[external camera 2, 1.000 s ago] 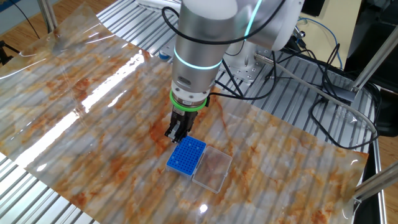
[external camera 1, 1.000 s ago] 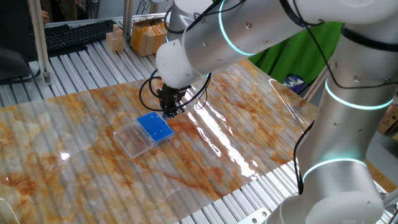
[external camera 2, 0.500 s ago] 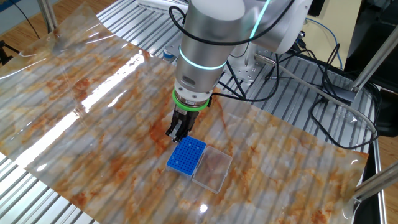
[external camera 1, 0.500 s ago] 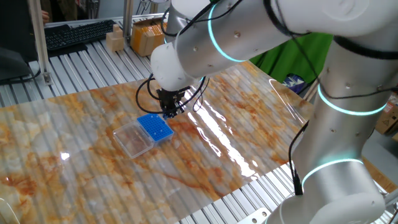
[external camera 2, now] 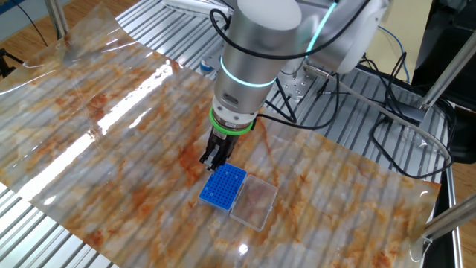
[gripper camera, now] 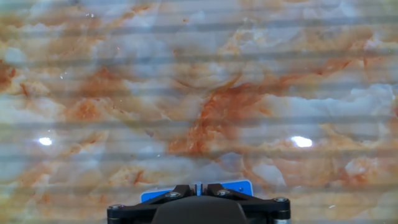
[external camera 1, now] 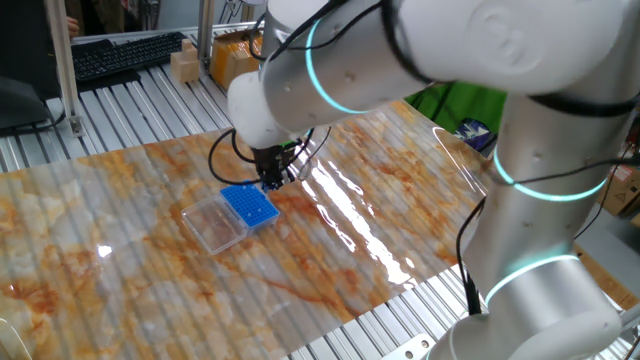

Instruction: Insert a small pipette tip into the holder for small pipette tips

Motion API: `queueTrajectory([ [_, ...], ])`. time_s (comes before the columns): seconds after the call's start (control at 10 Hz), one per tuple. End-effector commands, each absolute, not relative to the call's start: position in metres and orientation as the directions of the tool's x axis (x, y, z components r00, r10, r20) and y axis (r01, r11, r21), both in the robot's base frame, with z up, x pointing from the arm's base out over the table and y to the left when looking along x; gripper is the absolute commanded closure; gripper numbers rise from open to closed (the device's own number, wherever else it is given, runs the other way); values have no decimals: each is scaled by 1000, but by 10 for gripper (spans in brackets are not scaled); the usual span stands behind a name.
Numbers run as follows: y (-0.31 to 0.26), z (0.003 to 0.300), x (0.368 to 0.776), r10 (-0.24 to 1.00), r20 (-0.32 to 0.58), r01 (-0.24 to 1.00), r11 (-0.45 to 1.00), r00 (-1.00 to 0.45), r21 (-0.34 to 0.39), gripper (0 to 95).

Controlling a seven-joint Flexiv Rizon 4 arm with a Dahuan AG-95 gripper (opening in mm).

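The holder for small pipette tips [external camera 1: 248, 205] is a bright blue rack flat on the marbled sheet, also seen in the other fixed view [external camera 2: 223, 187]. My gripper [external camera 1: 270, 182] hangs fingers-down just above its far edge, at the upper right end of the rack [external camera 2: 210, 161]. In the hand view the fingers [gripper camera: 180, 188] are pressed together, with the holder's blue edge [gripper camera: 242, 186] behind them. A thin pale sliver, the small pipette tip [gripper camera: 196, 186], shows pinched between them. It is too small to make out in the fixed views.
A clear plastic tray [external camera 1: 213, 227] lies against the blue rack's side, on its lower right in the other fixed view [external camera 2: 254, 202]. The marbled sheet [external camera 2: 111, 112] covers the slatted table. Cables [external camera 2: 387, 126] and frame posts stand at the far side, with boxes [external camera 1: 235, 55] and a keyboard [external camera 1: 125, 55] behind.
The arm's upper links have swung over, while the shut gripper has stayed in place above the rack's edge. The rack and tray have not moved.
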State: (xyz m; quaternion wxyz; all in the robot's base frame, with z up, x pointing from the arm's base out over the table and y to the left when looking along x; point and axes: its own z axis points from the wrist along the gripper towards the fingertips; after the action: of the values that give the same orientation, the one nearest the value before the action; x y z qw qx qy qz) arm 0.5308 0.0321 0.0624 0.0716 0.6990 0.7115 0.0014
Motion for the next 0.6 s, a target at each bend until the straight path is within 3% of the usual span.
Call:
queueTrajectory([
  [0.1,33,62,531,994,-110,994,21,-9,104,950],
  [0.6,34,62,531,994,-112,994,20,-9,104,950],
])
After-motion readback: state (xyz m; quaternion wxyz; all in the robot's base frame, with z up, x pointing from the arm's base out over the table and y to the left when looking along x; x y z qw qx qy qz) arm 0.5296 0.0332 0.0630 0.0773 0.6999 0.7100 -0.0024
